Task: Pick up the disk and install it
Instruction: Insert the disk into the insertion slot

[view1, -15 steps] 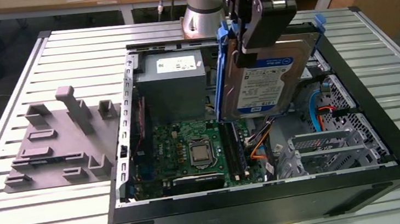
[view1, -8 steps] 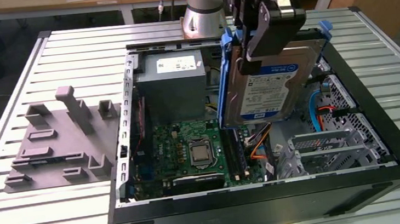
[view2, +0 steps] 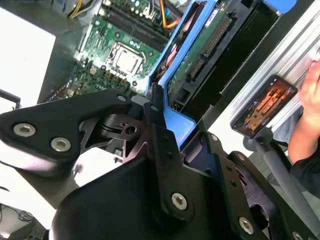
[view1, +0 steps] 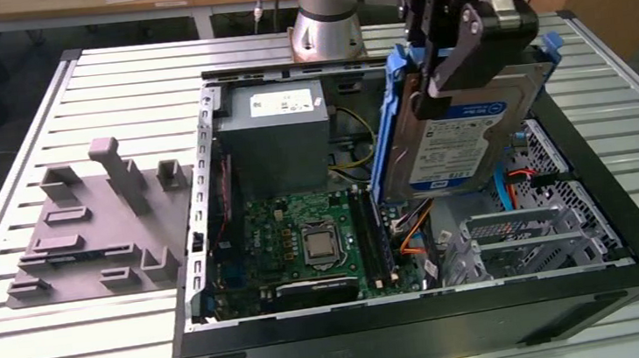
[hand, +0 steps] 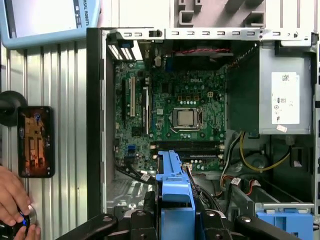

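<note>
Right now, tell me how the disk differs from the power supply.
The disk is held steeply tilted by the gripper over the case; the power supply sits inside it. The disk is a thin slab; the power supply is a bulky box. The disk has a blue frame; the power supply is plain grey. Both bear a label.
</note>
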